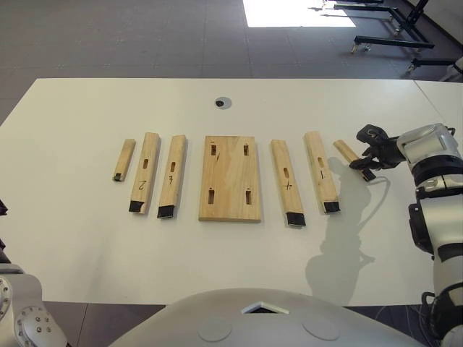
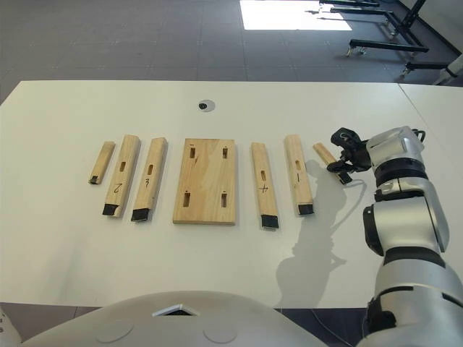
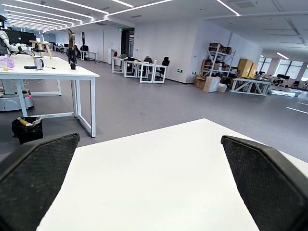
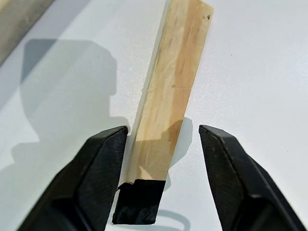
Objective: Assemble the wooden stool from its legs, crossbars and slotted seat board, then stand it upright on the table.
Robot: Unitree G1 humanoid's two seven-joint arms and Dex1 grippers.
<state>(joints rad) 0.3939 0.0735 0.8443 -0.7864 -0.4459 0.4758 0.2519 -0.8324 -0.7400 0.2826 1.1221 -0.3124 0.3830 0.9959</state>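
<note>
The slotted seat board [image 1: 230, 178] lies flat mid-table. Left of it lie two legs [image 1: 145, 172] [image 1: 171, 176] and a short crossbar [image 1: 124, 159]. Right of it lie two more legs [image 1: 287, 182] [image 1: 320, 170] and a second short crossbar [image 1: 346, 150]. My right gripper [image 1: 366, 165] hangs over that crossbar's near end. In the right wrist view it [image 4: 161, 183] is open, its fingers [image 4: 103, 178] on either side of the crossbar [image 4: 173, 86] by its black-taped tip. My left gripper [image 3: 149, 192] is open over bare table, nothing between its fingers.
A round grommet [image 1: 223, 103] is set in the white table [image 1: 87, 238] behind the board. A second table [image 1: 448, 90] adjoins at the right. Wheeled metal frames [image 1: 391, 40] stand on the floor beyond. Bare tabletop stretches in front of the parts.
</note>
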